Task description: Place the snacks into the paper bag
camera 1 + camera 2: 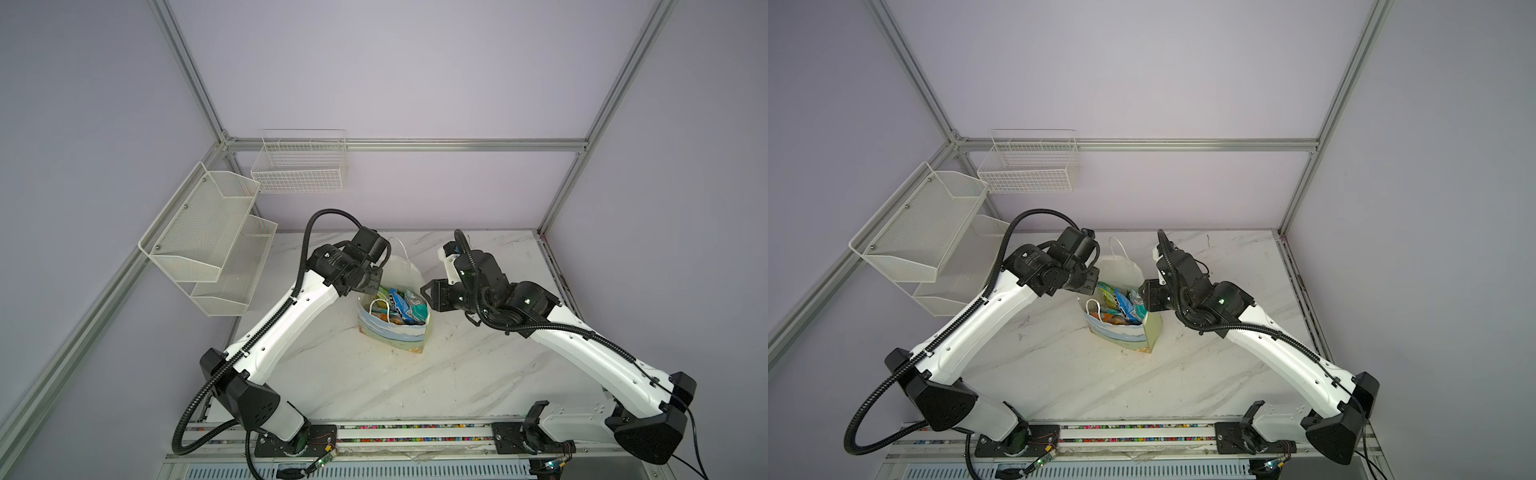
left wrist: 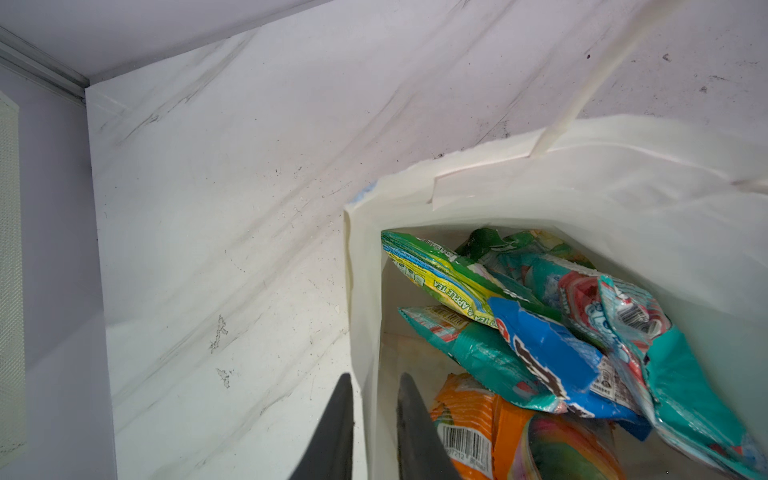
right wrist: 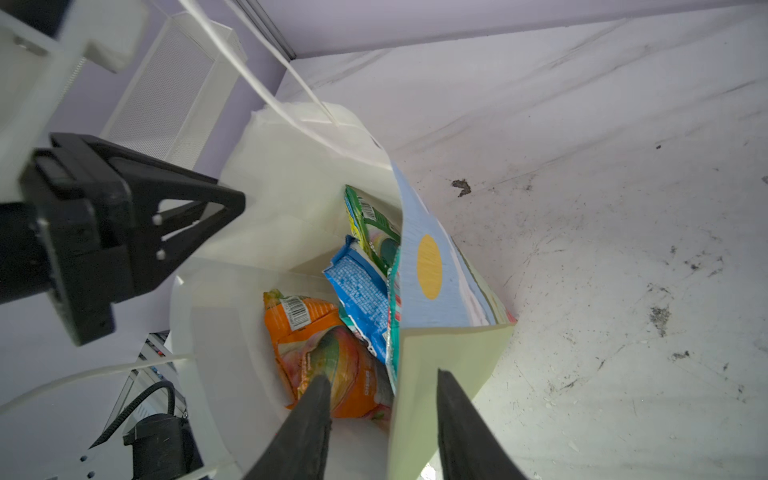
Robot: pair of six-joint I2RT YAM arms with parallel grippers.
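Each claw stands part open, holding nothing: the left gripper (image 2: 374,376) straddles one wall of the paper bag (image 1: 392,336), the right gripper (image 3: 382,374) the opposite wall. Each should rise straight clear of the rim so no finger tips the bag. The bag stands upright on the table (image 1: 457,374) between the two grippers, white inside, sky-and-sun print outside, the snacks (image 1: 399,305) heaped within as orange, blue, teal and green packets.

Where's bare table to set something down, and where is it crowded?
Free: the tabletop between the paper bag, left arm, right arm and the front rail; also the back right corner. Crowded: the bag mouth, full of snacks, with left gripper and right gripper at its rim.
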